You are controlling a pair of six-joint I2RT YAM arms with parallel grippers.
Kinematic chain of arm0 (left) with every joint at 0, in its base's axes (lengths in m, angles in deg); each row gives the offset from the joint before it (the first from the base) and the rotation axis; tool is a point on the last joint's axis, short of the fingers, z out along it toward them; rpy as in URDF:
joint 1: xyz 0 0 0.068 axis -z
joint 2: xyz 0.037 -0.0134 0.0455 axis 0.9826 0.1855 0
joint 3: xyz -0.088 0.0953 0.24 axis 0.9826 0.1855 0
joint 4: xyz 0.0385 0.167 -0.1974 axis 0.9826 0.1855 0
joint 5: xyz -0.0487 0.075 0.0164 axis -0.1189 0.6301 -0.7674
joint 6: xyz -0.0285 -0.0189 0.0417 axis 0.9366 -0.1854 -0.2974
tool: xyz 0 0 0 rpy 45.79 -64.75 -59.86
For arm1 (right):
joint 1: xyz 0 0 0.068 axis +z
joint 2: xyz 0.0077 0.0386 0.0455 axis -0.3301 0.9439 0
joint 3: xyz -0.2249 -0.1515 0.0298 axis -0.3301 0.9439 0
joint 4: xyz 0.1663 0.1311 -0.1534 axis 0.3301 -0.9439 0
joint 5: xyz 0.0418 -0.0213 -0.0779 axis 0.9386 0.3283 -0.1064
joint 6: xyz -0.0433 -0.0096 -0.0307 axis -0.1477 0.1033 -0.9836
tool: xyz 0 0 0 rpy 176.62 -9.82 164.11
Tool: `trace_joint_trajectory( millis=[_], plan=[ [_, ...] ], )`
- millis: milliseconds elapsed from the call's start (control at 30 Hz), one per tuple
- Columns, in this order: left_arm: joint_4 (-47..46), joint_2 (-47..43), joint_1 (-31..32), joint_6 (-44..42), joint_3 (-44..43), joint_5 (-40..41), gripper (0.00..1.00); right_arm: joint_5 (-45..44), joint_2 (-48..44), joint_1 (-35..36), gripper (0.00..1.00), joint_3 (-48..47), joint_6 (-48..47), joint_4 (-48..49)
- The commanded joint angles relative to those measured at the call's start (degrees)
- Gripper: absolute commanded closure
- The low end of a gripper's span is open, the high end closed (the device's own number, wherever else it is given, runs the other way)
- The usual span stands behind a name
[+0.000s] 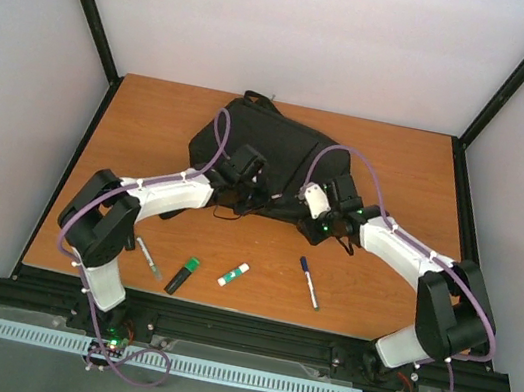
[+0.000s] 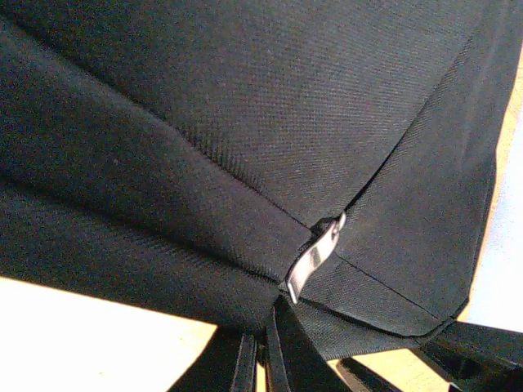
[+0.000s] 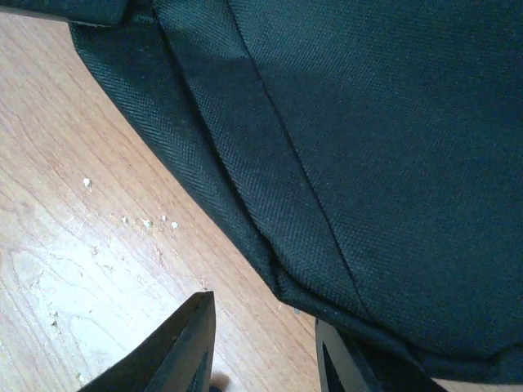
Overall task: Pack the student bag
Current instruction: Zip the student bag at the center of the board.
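Observation:
The student bag (image 1: 276,148) is a black fabric backpack lying flat at the back middle of the wooden table (image 1: 399,169). My left gripper (image 1: 245,175) is over its near left edge. In the left wrist view the left gripper (image 2: 274,327) is shut, its tips right at the lower end of a silver zipper pull (image 2: 315,257). I cannot tell whether the pull is pinched. My right gripper (image 1: 328,211) is at the bag's near right edge. In the right wrist view the right gripper (image 3: 261,359) is open over bare wood, with the bag's hem (image 3: 245,204) above its right finger (image 3: 343,367).
Loose on the near half of the table lie a thin pen (image 1: 147,259), a green highlighter (image 1: 183,275), a white stick with a green label (image 1: 233,274) and a blue-capped pen (image 1: 309,282). Black frame posts and white walls enclose the table.

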Motion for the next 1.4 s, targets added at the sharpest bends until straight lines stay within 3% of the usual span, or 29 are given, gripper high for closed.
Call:
trace_joint_trajectory(
  millis=[0, 767, 933, 1067, 1367],
  plan=[
    [0.5, -2.6, 1.1, -1.4, -3.0, -0.7, 0.99, 0.6, -0.2, -1.5, 0.66, -0.9, 2.1, 2.1],
    [2.1, -1.7, 2.6, -2.5, -3.7, -0.3, 0.99, 3.3, 5.6, -4.6, 0.79, -1.3, 3.5, 8.9],
    [2.0, -1.3, 2.9, -2.7, -3.6, -0.6, 0.99, 6.4, 5.5, -6.5, 0.88, -0.6, 3.0, 10.6],
    [2.4, -1.1, 3.0, -3.1, -3.7, -0.2, 0.99, 7.1, 5.8, -6.5, 0.97, -0.7, 2.6, 10.1],
    [4.5, -1.1, 2.8, -5.4, -3.6, 2.1, 0.99, 6.7, 2.4, -9.5, 0.97, -0.3, -3.8, 1.9]
  ],
)
